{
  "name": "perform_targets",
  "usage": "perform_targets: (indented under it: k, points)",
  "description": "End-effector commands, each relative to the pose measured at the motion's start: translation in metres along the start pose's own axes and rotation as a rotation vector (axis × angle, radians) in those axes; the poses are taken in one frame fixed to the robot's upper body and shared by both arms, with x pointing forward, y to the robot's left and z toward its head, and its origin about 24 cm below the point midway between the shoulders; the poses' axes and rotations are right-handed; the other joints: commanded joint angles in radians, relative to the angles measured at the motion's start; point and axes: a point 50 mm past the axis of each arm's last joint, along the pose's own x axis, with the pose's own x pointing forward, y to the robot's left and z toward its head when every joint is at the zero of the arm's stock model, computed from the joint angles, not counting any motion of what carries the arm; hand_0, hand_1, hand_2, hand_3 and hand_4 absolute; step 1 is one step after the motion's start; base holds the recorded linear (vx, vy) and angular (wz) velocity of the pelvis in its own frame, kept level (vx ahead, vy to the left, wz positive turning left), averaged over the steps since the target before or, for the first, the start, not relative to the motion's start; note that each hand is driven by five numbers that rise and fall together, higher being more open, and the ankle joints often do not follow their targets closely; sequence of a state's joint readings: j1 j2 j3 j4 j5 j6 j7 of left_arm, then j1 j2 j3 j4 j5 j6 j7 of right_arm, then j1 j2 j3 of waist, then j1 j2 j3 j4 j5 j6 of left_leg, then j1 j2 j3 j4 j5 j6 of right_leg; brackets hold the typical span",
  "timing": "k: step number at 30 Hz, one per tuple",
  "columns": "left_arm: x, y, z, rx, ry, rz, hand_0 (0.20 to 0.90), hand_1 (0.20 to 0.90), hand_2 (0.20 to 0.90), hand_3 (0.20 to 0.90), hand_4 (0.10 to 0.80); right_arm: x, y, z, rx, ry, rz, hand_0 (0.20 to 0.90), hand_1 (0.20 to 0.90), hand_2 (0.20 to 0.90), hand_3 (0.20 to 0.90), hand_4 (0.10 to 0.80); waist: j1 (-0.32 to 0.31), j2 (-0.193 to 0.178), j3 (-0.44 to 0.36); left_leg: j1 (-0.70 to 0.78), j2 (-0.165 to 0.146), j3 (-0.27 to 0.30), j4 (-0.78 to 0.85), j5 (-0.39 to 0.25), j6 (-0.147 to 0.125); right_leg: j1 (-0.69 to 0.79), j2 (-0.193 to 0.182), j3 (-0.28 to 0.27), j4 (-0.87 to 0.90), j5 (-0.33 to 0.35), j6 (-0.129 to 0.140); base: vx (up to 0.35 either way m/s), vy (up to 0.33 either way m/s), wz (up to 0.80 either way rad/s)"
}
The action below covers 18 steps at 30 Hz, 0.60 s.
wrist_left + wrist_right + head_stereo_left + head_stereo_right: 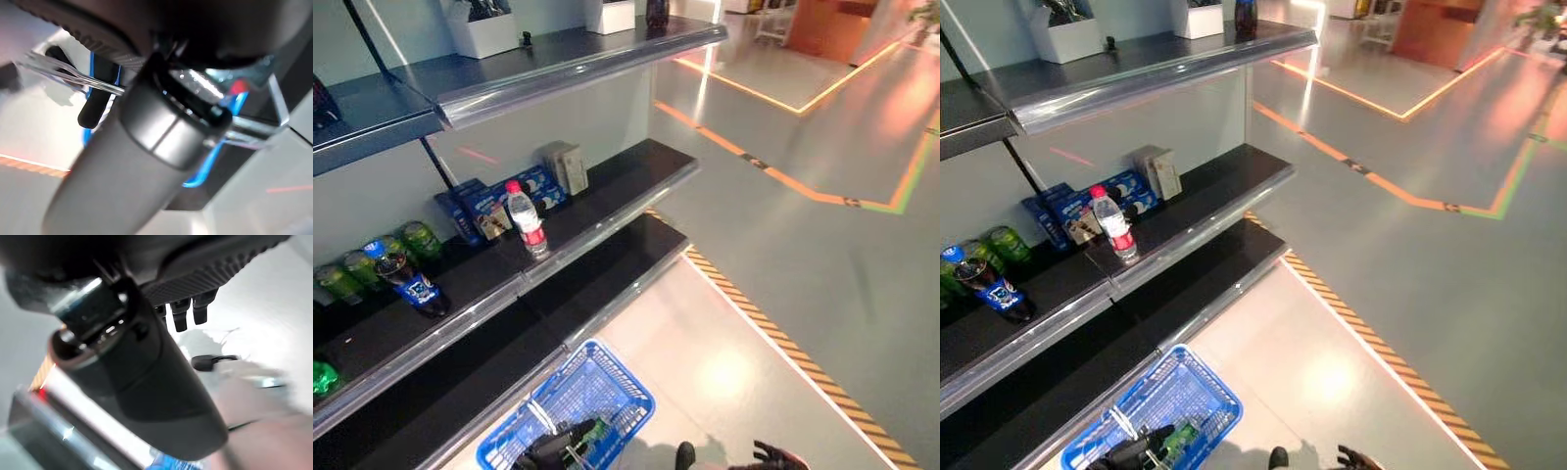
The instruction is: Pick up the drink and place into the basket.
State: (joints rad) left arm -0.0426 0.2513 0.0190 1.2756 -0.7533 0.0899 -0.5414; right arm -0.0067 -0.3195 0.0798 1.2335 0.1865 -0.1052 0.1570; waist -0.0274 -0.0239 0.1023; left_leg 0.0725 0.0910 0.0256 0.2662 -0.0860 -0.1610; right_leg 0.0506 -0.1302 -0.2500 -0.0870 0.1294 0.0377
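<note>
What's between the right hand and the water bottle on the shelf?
Nothing visible. The right hand hangs low over bare floor; the water bottle stands at the front edge of the shelf, with blue boxes behind it.

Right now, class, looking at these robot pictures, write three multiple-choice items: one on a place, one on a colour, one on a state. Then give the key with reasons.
1. Where is the basket?
A. hanging from the left hand before the shelves
B. on the top shelf
C. on the middle shelf

2. What colour is the clear water bottle's cap?
A. green
B. red
C. black

3. How does the water bottle stand?
A. lying flat
B. upside down
C. upright

Key: 1 A, the blue basket hangs low from the left hand, before the shelves. 2 B, the cap shows red. 3 C, it stands cap up on the middle shelf.
</note>
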Motion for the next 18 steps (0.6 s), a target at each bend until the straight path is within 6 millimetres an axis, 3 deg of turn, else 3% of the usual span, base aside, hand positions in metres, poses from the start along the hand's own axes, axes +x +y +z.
perform_targets:
  k: [1, 3, 4, 7, 8, 10, 12, 14, 16, 18]
  points:
    - [-0.002, -0.009, 0.022, 0.083, -0.016, -0.133, 0.300, 0.300, 0.300, 0.200, 0.100, -0.001, -0.020, 0.009, -0.003, -0.001, -0.080, 0.900, 0.900, 0.900, 0.900, 0.800, 0.017, -0.014, -0.016, -0.043, 0.019, 0.252, -0.038, 0.120, 0.060, 0.018, 0.010, -0.084, 0.036, -0.059, 0.054, 0.039, -0.065, 0.93]
    - [-0.001, -0.009, 0.025, 0.073, -0.029, -0.124, 0.300, 0.300, 0.300, 0.200, 0.100, -0.002, -0.021, 0.006, -0.012, 0.015, -0.079, 0.900, 0.900, 0.900, 0.900, 0.800, 0.019, -0.007, -0.008, -0.040, 0.032, 0.313, -0.122, 0.099, 0.050, 0.057, 0.015, -0.122, 0.017, -0.079, 0.068, 0.116, -0.017, 1.14]
    - [-0.001, -0.008, 0.026, 0.063, -0.034, -0.118, 0.300, 0.300, 0.300, 0.200, 0.100, -0.002, -0.021, 0.005, -0.026, 0.019, -0.068, 0.900, 0.900, 0.900, 0.900, 0.800, 0.023, 0.000, -0.005, -0.048, 0.022, 0.344, -0.199, 0.109, 0.045, 0.069, 0.018, -0.140, 0.007, -0.080, 0.076, 0.151, 0.023, 1.09]
    - [-0.001, -0.007, 0.026, 0.046, -0.045, -0.104, 0.300, 0.300, 0.300, 0.200, 0.100, -0.001, -0.020, 0.008, -0.051, 0.012, -0.048, 0.900, 0.900, 0.900, 0.900, 0.800, 0.035, 0.013, 0.001, -0.053, 0.013, 0.376, -0.339, 0.185, 0.031, 0.089, 0.030, -0.156, 0.000, -0.096, 0.090, 0.138, 0.027, 0.83]
    - [-0.001, -0.006, 0.024, 0.039, -0.047, -0.098, 0.300, 0.300, 0.300, 0.200, 0.100, 0.000, -0.018, 0.010, -0.057, 0.005, -0.043, 0.900, 0.900, 0.900, 0.900, 0.800, 0.043, 0.020, 0.002, -0.087, 0.034, 0.394, -0.352, 0.229, 0.018, 0.094, 0.039, -0.171, 0.000, -0.097, 0.086, 0.184, 0.024, 0.69]
    - [-0.002, -0.004, 0.022, 0.034, -0.043, -0.087, 0.300, 0.300, 0.300, 0.200, 0.100, 0.001, -0.017, 0.014, -0.064, -0.005, -0.039, 0.900, 0.900, 0.900, 0.900, 0.800, 0.045, 0.023, 0.003, -0.140, 0.067, 0.441, -0.353, 0.254, 0.007, 0.109, 0.047, -0.203, 0.003, -0.109, 0.075, 0.175, 0.044, 0.26]
    - [-0.002, -0.004, 0.021, 0.034, -0.042, -0.083, 0.300, 0.300, 0.300, 0.200, 0.100, 0.001, -0.016, 0.014, -0.064, -0.008, -0.038, 0.900, 0.900, 0.900, 0.900, 0.800, 0.043, 0.022, 0.003, -0.148, 0.075, 0.460, -0.353, 0.255, 0.004, 0.115, 0.048, -0.216, 0.005, -0.116, 0.073, 0.145, 0.057, 0.06]
    - [-0.003, -0.001, 0.019, 0.031, -0.042, -0.085, 0.300, 0.300, 0.300, 0.200, 0.100, 0.002, -0.013, 0.018, -0.068, -0.024, -0.031, 0.900, 0.900, 0.900, 0.900, 0.800, 0.043, 0.023, 0.003, -0.155, 0.095, 0.537, -0.353, 0.271, 0.005, 0.131, 0.053, -0.265, 0.030, -0.135, 0.062, 0.263, 0.146, 0.28]
    - [-0.004, 0.000, 0.017, 0.016, -0.051, -0.089, 0.300, 0.300, 0.300, 0.200, 0.100, 0.003, -0.014, 0.021, -0.077, -0.025, -0.035, 0.900, 0.900, 0.900, 0.900, 0.800, 0.051, 0.026, -0.001, -0.153, 0.087, 0.549, -0.353, 0.280, 0.008, 0.138, 0.055, -0.274, 0.056, -0.152, 0.056, 0.305, 0.187, 0.45]
    - [-0.006, 0.002, 0.014, 0.001, -0.058, -0.090, 0.300, 0.300, 0.300, 0.200, 0.100, 0.002, -0.015, 0.018, -0.101, -0.001, -0.035, 0.900, 0.900, 0.900, 0.900, 0.800, 0.072, 0.024, -0.010, -0.135, 0.045, 0.521, -0.344, 0.272, 0.031, 0.162, 0.050, -0.255, 0.097, -0.182, 0.060, 0.376, 0.210, 0.11]
